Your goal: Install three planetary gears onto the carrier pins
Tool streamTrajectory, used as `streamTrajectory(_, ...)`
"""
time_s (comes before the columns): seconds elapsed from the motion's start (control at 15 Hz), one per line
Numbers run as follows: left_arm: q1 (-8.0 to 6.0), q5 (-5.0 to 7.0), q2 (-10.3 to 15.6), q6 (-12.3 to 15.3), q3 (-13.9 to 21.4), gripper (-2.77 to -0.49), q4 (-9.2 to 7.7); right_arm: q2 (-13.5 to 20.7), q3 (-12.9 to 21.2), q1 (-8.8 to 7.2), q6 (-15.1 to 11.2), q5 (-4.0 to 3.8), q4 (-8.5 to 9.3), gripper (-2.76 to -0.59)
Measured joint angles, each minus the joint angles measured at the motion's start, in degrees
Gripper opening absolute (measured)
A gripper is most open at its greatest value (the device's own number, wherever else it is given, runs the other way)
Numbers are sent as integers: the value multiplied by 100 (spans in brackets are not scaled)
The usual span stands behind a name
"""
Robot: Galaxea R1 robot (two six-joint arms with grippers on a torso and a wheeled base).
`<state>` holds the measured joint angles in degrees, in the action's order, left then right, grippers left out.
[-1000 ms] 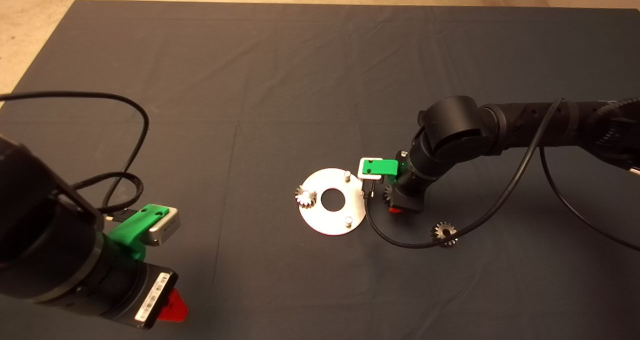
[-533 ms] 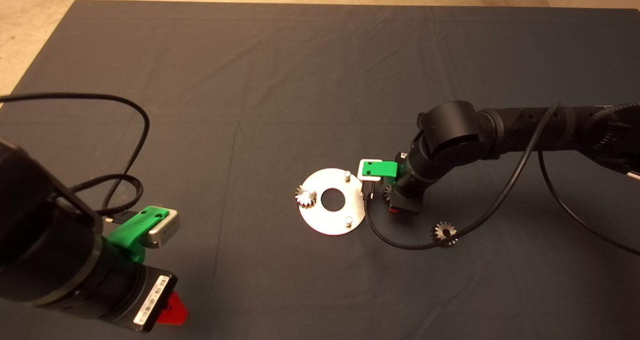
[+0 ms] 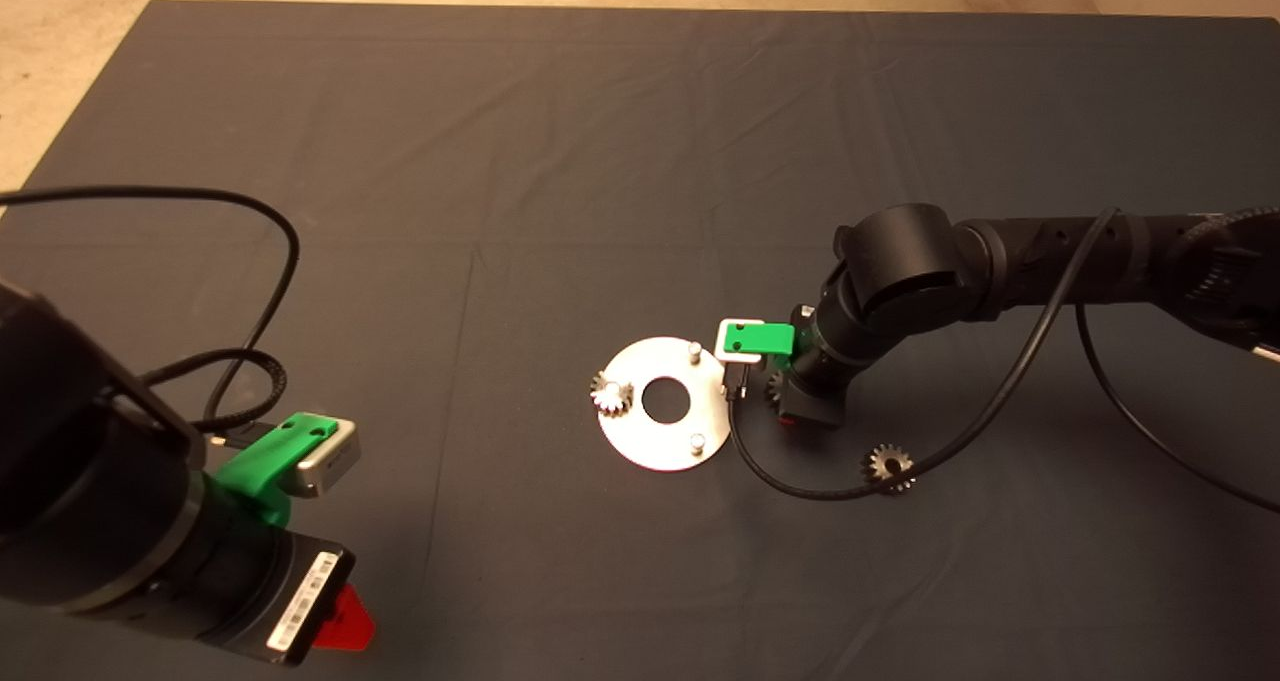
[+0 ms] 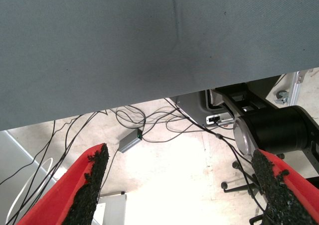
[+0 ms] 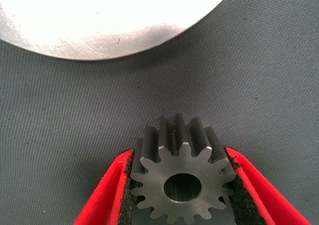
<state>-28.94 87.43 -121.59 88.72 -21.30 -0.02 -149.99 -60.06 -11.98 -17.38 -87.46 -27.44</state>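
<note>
A shiny round disc (image 3: 665,439) with a central hole lies mid-mat, with two bare carrier pins (image 3: 693,348) (image 3: 697,443) standing on it. One planetary gear (image 3: 610,393) sits on the disc's left pin. Just right of the disc, my right gripper (image 3: 790,413) points down at the mat and is shut on a second gear (image 5: 182,182); both black pads (image 5: 128,185) press its teeth. The disc's edge (image 5: 114,31) lies just beyond that gear. A third gear (image 3: 888,465) lies loose on the mat further right. My left gripper (image 4: 182,185) waits open at the lower left.
The right arm's black cable (image 3: 800,486) loops over the mat between the disc and the loose gear. The left wrist view looks past the mat's edge (image 4: 149,103) at cables and equipment on the floor.
The right arm has dipped slightly at the held gear; since half a second ago it is still. The left arm shifted very little.
</note>
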Motion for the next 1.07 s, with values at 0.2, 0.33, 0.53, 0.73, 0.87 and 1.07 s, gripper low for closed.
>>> streamTrajectory(0.2, 0, 0, 0, 0, 1, -122, 0, 0, 17, -2, 0, -2, -1, -224)
streamTrajectory(0.33, 0, 0, 0, 0, 2, -122, 0, 0, 72, -13, -2, -5, -15, -224)
streamTrajectory(0.53, 0, 2, 0, 0, 7, -122, 0, -1, 235, -142, -4, -5, -17, -226)
streamTrajectory(0.73, 0, 0, 0, 0, 7, -122, 2, -4, 306, -345, -4, -2, 7, -226)
streamTrajectory(0.87, 0, 1, 0, 0, 7, -122, 1, -9, 323, -504, -6, -9, 32, -225)
streamTrajectory(1.07, 0, 2, 0, 0, 7, -122, 0, -100, 334, -607, -17, -20, 68, -227)
